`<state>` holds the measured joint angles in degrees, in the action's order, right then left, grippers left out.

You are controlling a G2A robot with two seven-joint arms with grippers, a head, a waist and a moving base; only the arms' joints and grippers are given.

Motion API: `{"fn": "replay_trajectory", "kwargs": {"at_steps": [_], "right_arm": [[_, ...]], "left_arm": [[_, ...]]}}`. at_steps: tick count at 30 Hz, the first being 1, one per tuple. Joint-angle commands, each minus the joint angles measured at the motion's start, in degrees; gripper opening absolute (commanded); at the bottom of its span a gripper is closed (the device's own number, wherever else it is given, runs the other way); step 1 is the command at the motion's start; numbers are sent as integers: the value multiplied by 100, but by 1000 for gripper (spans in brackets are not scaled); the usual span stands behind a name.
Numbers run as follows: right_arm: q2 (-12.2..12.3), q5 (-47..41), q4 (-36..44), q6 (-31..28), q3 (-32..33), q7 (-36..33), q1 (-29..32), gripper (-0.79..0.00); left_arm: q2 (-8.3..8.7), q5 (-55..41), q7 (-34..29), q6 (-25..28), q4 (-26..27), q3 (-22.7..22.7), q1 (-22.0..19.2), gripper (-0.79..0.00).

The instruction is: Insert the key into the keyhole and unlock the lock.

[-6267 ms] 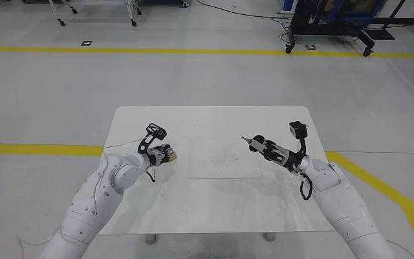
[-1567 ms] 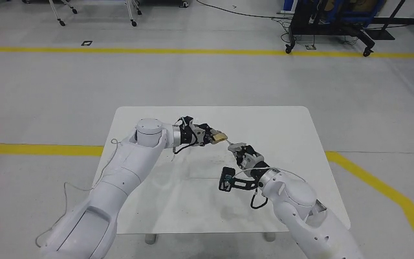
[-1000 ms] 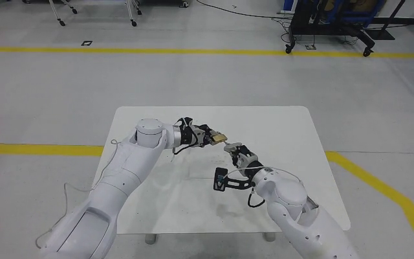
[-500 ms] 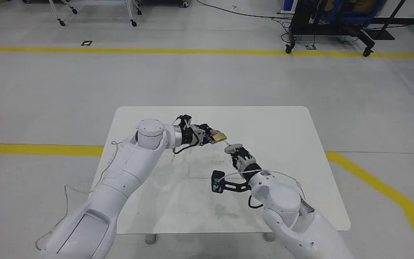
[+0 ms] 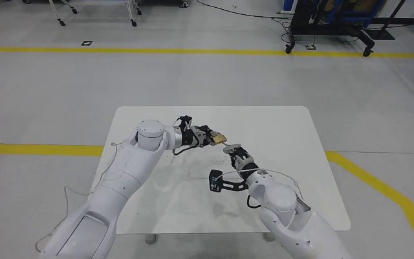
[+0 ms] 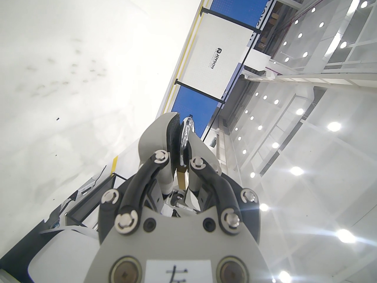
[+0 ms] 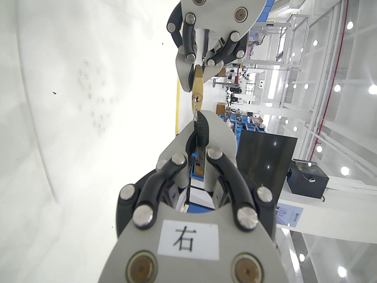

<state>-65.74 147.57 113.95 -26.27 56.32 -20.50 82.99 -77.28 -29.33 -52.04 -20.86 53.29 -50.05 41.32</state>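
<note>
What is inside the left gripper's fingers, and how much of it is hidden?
The left gripper is shut on the brass lock. Its keyhole end sticks out toward the key held in the right gripper. The fingers cover the lock's far end.

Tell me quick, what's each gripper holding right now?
Left gripper: fingers shut on the lock.
Right gripper: fingers shut on the key.

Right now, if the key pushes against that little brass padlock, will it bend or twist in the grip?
The padlock looks solid metal, so probably stiff. The left gripper pinches only one end, the keyhole end sticking out, so an off-centre push might pivot it. Its smooth brass faces could slip slightly.
</note>
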Motion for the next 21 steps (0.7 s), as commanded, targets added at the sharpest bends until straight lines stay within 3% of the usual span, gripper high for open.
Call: {"fn": "replay_trajectory", "kwargs": {"at_steps": [1, 21], "right_arm": [[-10, -3, -4, -6, 0, -4, -5, -785], [-108, 88, -43, -46, 32, -234, -2, -785]], "left_arm": [[1, 23, 10, 1, 13, -5, 5, -785], [-11, 125, 69, -74, 64, -32, 34, -785]]}}
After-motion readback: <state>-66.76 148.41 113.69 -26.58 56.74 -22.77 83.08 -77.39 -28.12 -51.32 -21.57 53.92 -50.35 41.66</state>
